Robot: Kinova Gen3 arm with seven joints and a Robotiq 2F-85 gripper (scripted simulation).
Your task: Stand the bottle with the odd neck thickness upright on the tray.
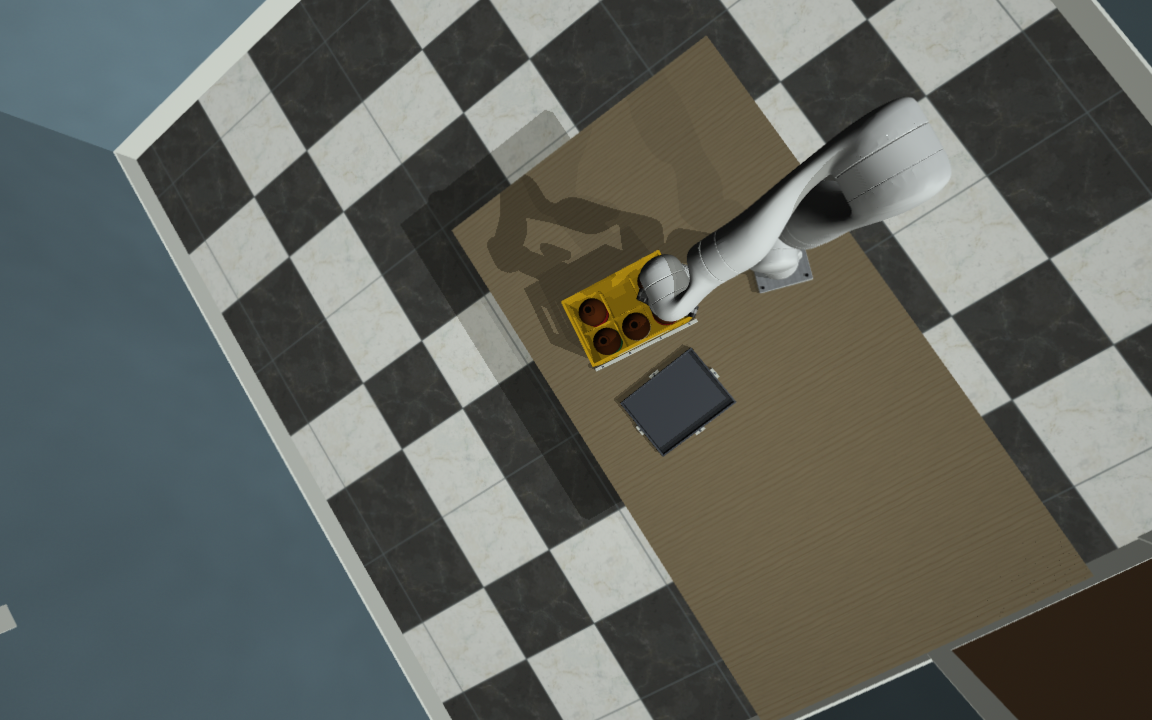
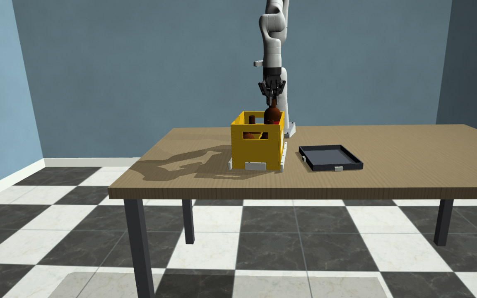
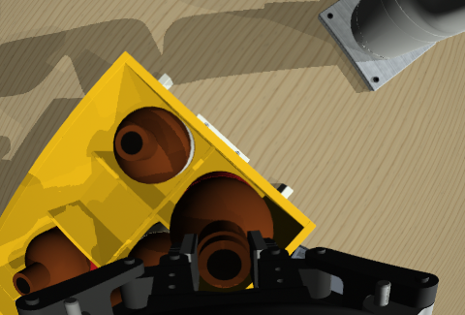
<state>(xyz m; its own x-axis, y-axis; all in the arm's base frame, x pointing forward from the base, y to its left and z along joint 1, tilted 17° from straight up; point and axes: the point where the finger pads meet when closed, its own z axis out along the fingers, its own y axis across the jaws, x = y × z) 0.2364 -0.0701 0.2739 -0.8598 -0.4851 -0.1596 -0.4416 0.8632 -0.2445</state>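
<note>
Exterior view first: the gripper (image 2: 272,94) hangs straight down over the yellow crate (image 2: 256,150) and pinches the neck of a brown bottle (image 2: 272,113), whose shoulder stands above the crate's rim at the far right corner. The bottle's lower body is cut off by the crate wall. To the right of the crate, apart from it, the dark tray (image 2: 330,158) lies flat on the wooden table (image 2: 399,155). The arm's own column stands right behind the crate, on a grey base plate (image 2: 292,130) at the far edge of the table.

From the wrist you look straight down the held bottle's mouth, with a finger (image 3: 189,265) pressed on either side of the neck. Another bottle (image 3: 153,144) stands in the next cell, and a third (image 3: 48,264) is half covered by the gripper's black body. Between them a fourth shows only as a sliver.

From above, the arm's wrist covers the crate's corner, so the held bottle is out of sight there; three bottle tops show in the open cells. A fifth bottle I cannot make out in any view. Long shadows of the arm fall across the table left of the crate.
</note>
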